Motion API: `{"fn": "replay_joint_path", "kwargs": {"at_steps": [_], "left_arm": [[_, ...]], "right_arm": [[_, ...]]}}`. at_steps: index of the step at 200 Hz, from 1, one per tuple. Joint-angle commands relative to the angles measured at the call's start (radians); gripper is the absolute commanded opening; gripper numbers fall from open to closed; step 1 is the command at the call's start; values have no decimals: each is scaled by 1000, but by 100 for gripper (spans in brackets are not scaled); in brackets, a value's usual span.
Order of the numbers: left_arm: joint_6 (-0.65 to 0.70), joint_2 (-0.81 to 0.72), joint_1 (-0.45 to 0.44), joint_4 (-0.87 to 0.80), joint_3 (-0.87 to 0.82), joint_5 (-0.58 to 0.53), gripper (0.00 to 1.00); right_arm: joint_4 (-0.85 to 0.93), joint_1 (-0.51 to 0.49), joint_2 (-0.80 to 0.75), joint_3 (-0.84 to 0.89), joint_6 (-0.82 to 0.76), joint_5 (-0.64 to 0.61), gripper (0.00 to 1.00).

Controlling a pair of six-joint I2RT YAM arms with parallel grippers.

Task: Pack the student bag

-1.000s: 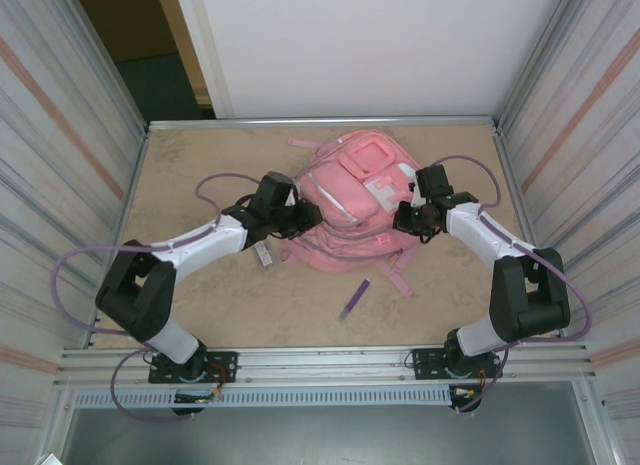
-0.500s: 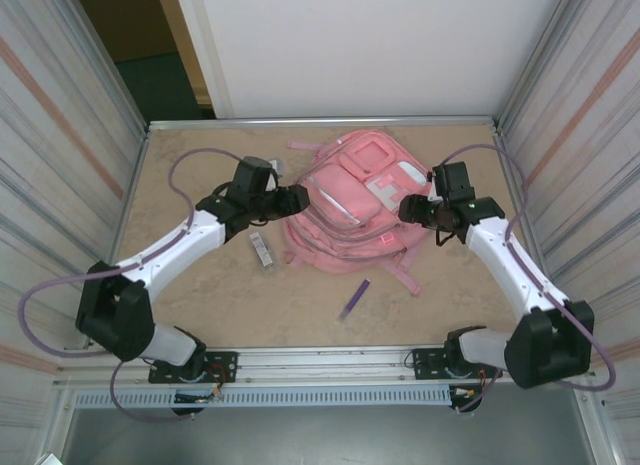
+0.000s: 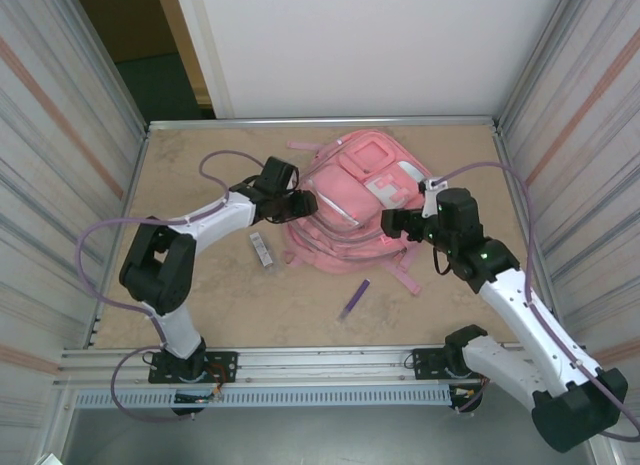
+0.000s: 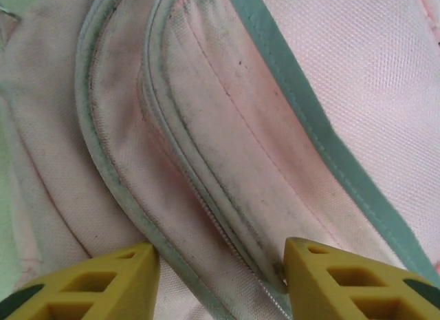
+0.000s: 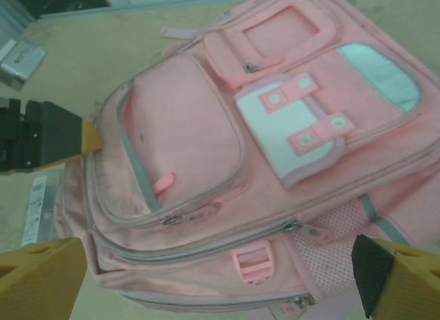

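The student bag [image 3: 355,190] is a large pink backpack lying face up at the table's back middle, its zipped pockets and white-and-pink patch [image 5: 289,127] on top. My left gripper [image 3: 300,203] is pressed to the bag's left edge. Its yellow fingertips [image 4: 357,279] stand apart, with a zipper seam [image 4: 206,210] of the pink fabric between them and nothing pinched. My right gripper [image 3: 392,223] hovers over the bag's near right part, open wide, its fingers [image 5: 41,279] at either side of the bag's lower front with nothing between them.
A purple pen [image 3: 353,298] lies on the table in front of the bag. A small white-and-grey packet [image 3: 261,250] lies near the bag's left corner, below the left gripper. Metal walls close in the left and right sides.
The right gripper has opened wide and risen above the bag's near right side. The left gripper has loosened and shifted slightly right, its elbow drawn in. The bag lies much as before.
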State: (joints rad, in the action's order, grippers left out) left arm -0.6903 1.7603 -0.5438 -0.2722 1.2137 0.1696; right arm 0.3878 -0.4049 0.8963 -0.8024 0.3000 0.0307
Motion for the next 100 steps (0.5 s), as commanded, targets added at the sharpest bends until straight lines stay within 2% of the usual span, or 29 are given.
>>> {"fn": "replay_joint_path", "kwargs": {"at_steps": [1,9,28,42,70,100], "left_arm": [[-18,2,-24,31,53,23,33],[-17,-3,-29,31,54,31,23],[-16,-23,-36,37,45,46,12],[-18,-37,-40,42,36,56,8],[-37,-59,-46,42,39,101,0],[-51,-87,-48,39,34,128,0]], "right_arm": [[-35,-2,70,9,-52,71,99],[-3,-2,113,-15,-60,74,99],[97,4,217,-87,-86,112,99],[123,9,283,-113,-96,159,100],[118,53,377,-133,-99,308,87],[114,95,431,-133,-161,313,77]]}}
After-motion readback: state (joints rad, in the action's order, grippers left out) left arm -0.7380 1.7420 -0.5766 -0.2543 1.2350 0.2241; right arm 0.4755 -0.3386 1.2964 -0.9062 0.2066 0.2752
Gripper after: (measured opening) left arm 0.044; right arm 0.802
